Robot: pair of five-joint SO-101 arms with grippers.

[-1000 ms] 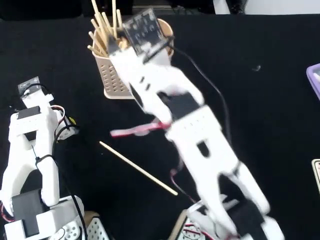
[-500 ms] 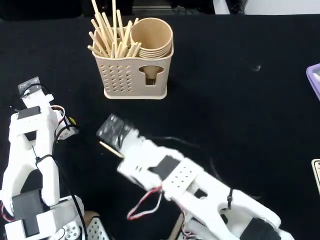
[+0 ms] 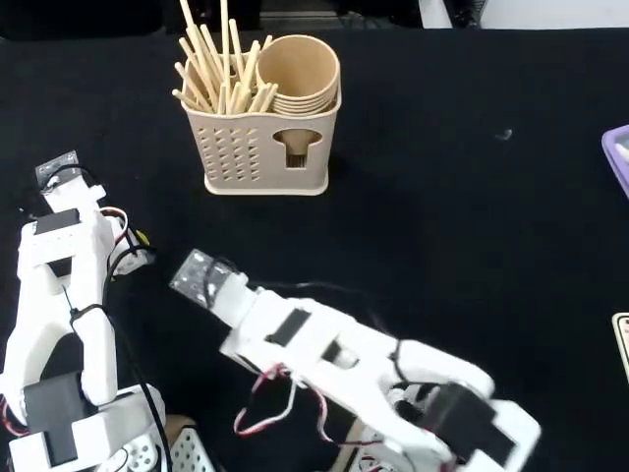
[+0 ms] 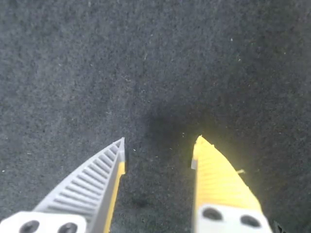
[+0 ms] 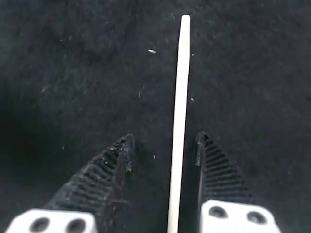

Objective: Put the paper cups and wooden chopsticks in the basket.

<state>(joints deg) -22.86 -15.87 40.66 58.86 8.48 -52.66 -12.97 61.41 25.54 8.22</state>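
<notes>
Swinging back from the basket [image 3: 260, 157] over the past second, my right arm [image 3: 334, 354] has come down low over the black table [image 3: 491, 246], in front of the basket. One chopstick [image 5: 179, 121] lies flat on the table and runs straight between the fingers of my right gripper [image 5: 164, 138], which are spread apart and grasp nothing. The stick lies closer to one finger than to the other, just beside it, and I cannot tell whether they touch. Its far end reaches out past my fingertips. Well apart from it, at the back of the table, the basket stands upright with a stack of paper cups [image 3: 298, 69] in one side and the other chopsticks [image 3: 211, 69] standing in the other. My left gripper [image 4: 160, 141] has stayed where it was, fingers spread over bare table, holding nothing.
</notes>
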